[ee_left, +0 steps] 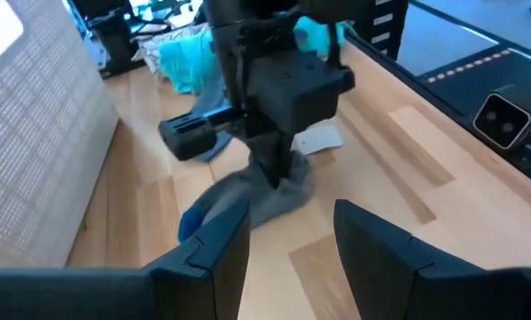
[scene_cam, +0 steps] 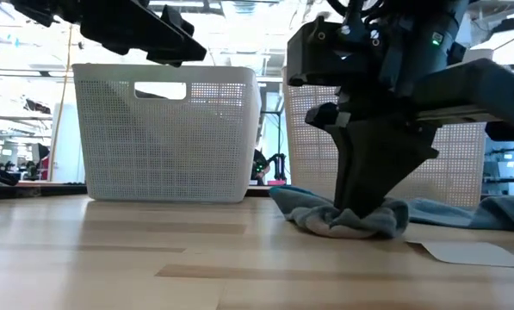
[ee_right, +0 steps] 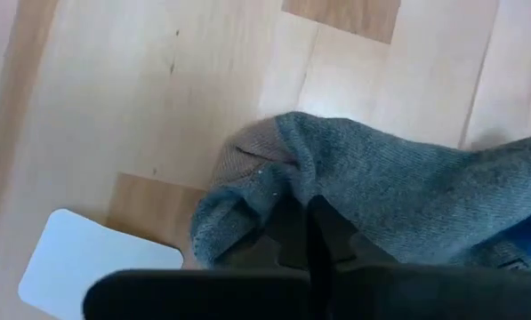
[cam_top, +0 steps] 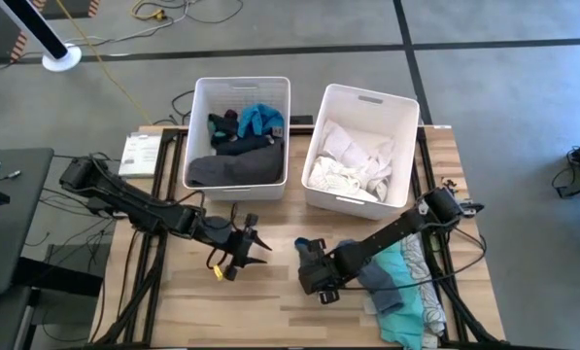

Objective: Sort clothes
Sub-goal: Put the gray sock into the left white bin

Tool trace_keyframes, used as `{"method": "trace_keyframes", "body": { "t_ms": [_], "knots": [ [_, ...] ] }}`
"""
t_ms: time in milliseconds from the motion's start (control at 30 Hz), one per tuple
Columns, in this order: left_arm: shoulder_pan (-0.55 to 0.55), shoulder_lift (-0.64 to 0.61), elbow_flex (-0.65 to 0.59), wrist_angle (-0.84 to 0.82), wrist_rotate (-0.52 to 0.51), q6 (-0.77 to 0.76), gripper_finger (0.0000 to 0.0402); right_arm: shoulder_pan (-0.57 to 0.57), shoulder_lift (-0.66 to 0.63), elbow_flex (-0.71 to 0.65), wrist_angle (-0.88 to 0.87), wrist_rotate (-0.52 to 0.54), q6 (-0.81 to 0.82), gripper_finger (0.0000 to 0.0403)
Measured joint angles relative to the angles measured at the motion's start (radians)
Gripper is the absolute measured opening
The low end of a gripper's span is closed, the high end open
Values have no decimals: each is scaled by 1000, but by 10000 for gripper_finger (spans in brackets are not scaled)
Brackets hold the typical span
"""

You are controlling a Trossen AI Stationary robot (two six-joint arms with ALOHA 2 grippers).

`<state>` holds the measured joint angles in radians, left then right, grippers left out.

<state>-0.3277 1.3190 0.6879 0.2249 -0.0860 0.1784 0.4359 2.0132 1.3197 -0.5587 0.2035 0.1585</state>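
My right gripper (scene_cam: 364, 205) points steeply down at the table's near middle and is shut on a grey knit garment (ee_right: 398, 187) that lies bunched on the wood (scene_cam: 351, 220). More clothes, teal, grey-blue and patterned, lie in a pile (cam_top: 406, 282) at the near right. Dark, blue and grey clothes fill the left bin (cam_top: 237, 131); white ones fill the right bin (cam_top: 359, 146). My left gripper (ee_left: 292, 253) hovers open above the table to the left of the grey garment, pointing toward it, and holds nothing. My right gripper pinches a puckered fold of the grey garment (ee_right: 287, 200) between its two fingers, near the end with a tan patch. The fingers come from above, pointing steeply down. The garment rests on the table, gathered up around the fingertips (scene_cam: 360, 211).
A small white card (scene_cam: 467, 252) lies on the wood just beside the grey garment. The two white bins stand side by side along the far edge. Bare wood lies between my left gripper and the table's near edge (cam_top: 260, 311).
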Motion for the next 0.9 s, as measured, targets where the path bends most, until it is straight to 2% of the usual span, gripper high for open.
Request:
{"method": "trace_keyframes", "body": {
  "t_ms": [900],
  "knots": [
    [-2, 0, -20, 19, -8, -1, 159, -37, -6, 111, -18, 3, -168, 3]
  ]
}}
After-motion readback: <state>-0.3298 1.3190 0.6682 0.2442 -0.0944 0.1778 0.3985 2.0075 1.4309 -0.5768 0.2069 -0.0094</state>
